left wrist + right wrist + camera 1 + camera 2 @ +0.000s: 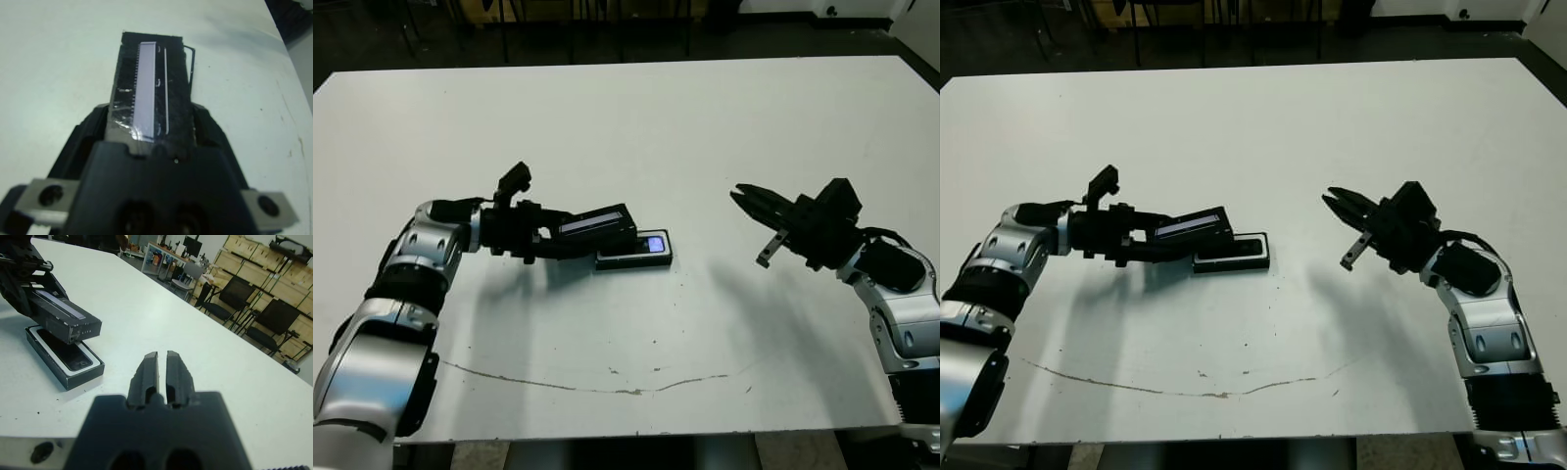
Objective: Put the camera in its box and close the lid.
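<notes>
The white table [636, 137] takes up nearly the whole scene, and a thin dark scratch [597, 384] curves across it close to its near edge, with a few small specks beside it. Past the far edge the floor is dark, and thin chair legs [499, 29] stand there. Farther back in the room there are black chairs [274, 316], a small table [168, 254] with coloured items on it, a dark monitor [194, 246], and stacked brown cardboard boxes [254, 264] on shelving.
</notes>
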`<state>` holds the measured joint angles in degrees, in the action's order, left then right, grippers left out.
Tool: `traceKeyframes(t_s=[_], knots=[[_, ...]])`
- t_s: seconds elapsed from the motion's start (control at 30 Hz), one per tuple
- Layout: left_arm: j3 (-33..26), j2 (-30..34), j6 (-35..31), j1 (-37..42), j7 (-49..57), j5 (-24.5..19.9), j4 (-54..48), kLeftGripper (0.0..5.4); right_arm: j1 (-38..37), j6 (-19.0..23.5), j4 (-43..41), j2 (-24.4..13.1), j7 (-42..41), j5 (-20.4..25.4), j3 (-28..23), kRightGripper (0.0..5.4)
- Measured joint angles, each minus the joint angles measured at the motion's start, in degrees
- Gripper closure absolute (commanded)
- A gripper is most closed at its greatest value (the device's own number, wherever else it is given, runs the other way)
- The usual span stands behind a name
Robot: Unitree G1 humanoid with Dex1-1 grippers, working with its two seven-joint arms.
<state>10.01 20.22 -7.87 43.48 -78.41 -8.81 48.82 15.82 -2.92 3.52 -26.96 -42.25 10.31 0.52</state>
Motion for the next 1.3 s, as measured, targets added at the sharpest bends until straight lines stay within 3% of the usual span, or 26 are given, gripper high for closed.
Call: traceKeyframes(t_s=[1.0,1.3], knots=[[3.2,-3.9,1.2,3.7,-3.4,3.5,6.8,2.59,0.0,2.8,-1.4,0.0,0.1,0.3,0.0,5.4],[3.4,-6.4,4.7,4.6,-1.6,5.6,10.1,2.59,-0.1,4.0,-1.7,0.0,0.1,0.4,-0.2,5.4]])
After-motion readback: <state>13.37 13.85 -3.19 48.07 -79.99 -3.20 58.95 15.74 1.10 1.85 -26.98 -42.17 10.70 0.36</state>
